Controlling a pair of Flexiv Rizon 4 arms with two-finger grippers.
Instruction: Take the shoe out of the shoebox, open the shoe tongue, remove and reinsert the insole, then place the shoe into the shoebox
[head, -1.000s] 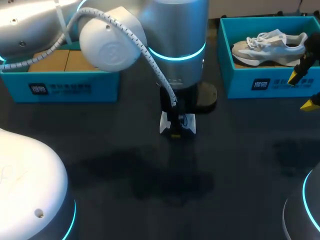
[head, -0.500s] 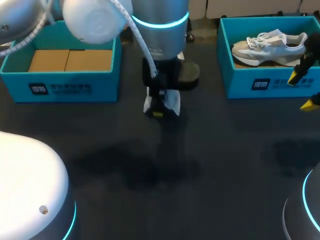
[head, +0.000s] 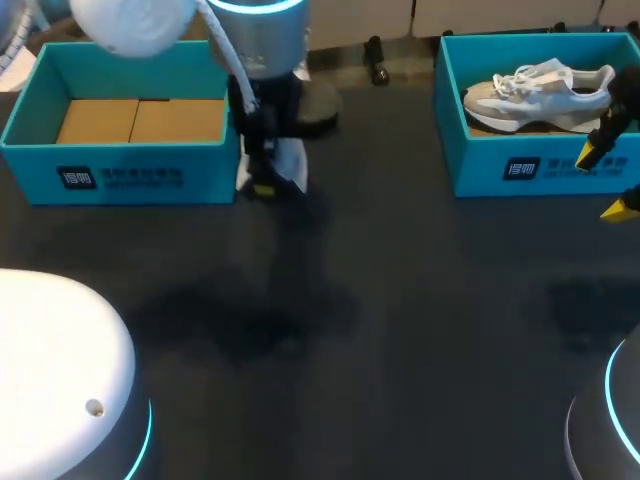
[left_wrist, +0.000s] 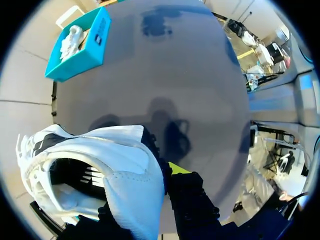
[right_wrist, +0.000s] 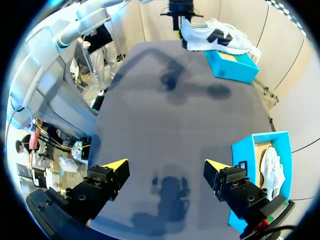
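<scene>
Head view: in the upper left of the frame, the left end effector (head: 264, 182) is clenched on a white sneaker with black details (head: 288, 165). The sneaker is just beside the right wall of an open teal cardboard shoebox (head: 120, 178). At the right edge, the right end effector (head: 606, 182) is released, in front of a second teal shoebox (head: 480, 172) that holds a grey-white sneaker (head: 535, 88).

Left wrist view: the sneaker's white collar is gripped between the fingers, and one yellow tip shows.

Right wrist view: the fingers stand wide apart over the dark bench (right_wrist: 165, 115). The held sneaker is far ahead.
</scene>
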